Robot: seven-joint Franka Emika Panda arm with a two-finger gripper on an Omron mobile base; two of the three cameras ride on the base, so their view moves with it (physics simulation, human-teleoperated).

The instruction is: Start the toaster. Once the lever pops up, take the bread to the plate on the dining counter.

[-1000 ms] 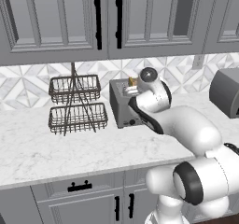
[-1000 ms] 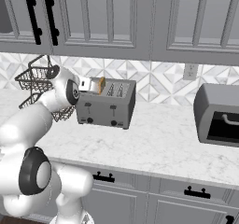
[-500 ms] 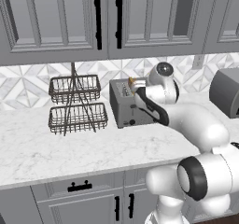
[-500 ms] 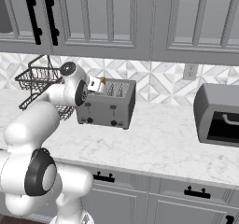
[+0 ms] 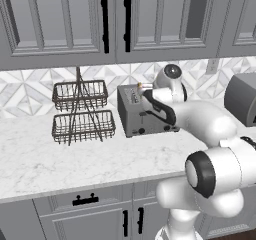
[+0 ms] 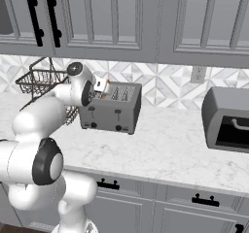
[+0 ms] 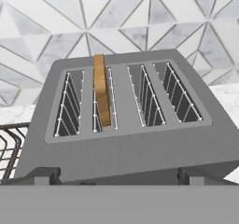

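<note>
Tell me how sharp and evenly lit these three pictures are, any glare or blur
Left base view: flat even light, soft shadow under the toaster, no glare. Right base view: crisp edges, the oven box shaded dark in its opening. Hand view: sharp on the bread in its slot, slight wide-angle stretch, no motion blur.

Even, soft rendered light, bright with no glare. Faint shadows lie under the toaster (image 6: 111, 111) and wire basket (image 5: 82, 111) on the marble countertop (image 5: 60, 159). Everything is sharp, with slight wide-angle stretch in the hand view.
</note>
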